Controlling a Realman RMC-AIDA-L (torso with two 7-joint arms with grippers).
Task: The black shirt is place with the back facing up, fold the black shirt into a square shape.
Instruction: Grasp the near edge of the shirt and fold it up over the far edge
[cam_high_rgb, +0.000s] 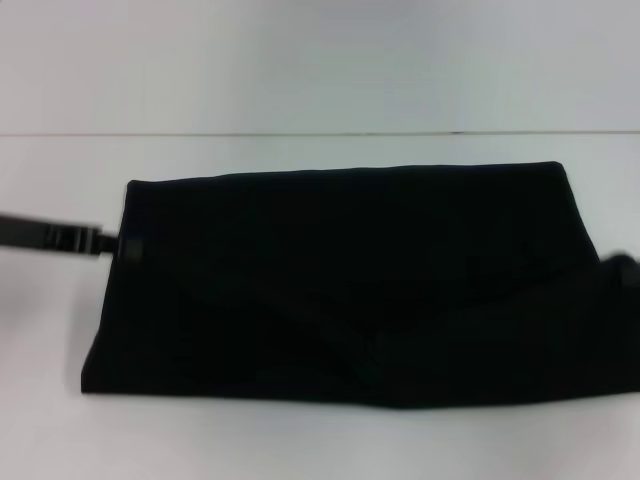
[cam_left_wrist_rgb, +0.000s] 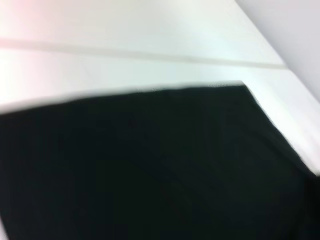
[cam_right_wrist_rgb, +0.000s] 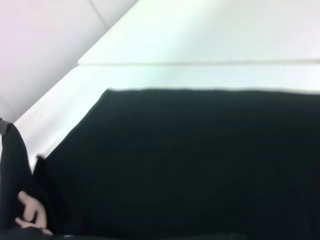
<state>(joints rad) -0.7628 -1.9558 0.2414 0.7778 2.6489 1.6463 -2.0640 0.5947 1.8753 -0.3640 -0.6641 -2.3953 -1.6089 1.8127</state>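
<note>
The black shirt (cam_high_rgb: 340, 285) lies folded into a long, wide band across the white table (cam_high_rgb: 300, 150). Its far edge is straight and its near edge is gently curved, with creases near the middle. My left gripper (cam_high_rgb: 112, 243) reaches in from the left and is at the shirt's left edge, near the far corner. My right gripper (cam_high_rgb: 622, 270) is at the shirt's right edge and merges with the dark cloth. The shirt fills the lower part of the left wrist view (cam_left_wrist_rgb: 150, 170) and the right wrist view (cam_right_wrist_rgb: 190, 165).
White table surface surrounds the shirt, with a thin seam line (cam_high_rgb: 320, 133) behind it and a pale wall beyond. In the right wrist view a dark upright shape (cam_right_wrist_rgb: 12, 165) and a small pale shape (cam_right_wrist_rgb: 31, 212) sit beside the shirt's edge.
</note>
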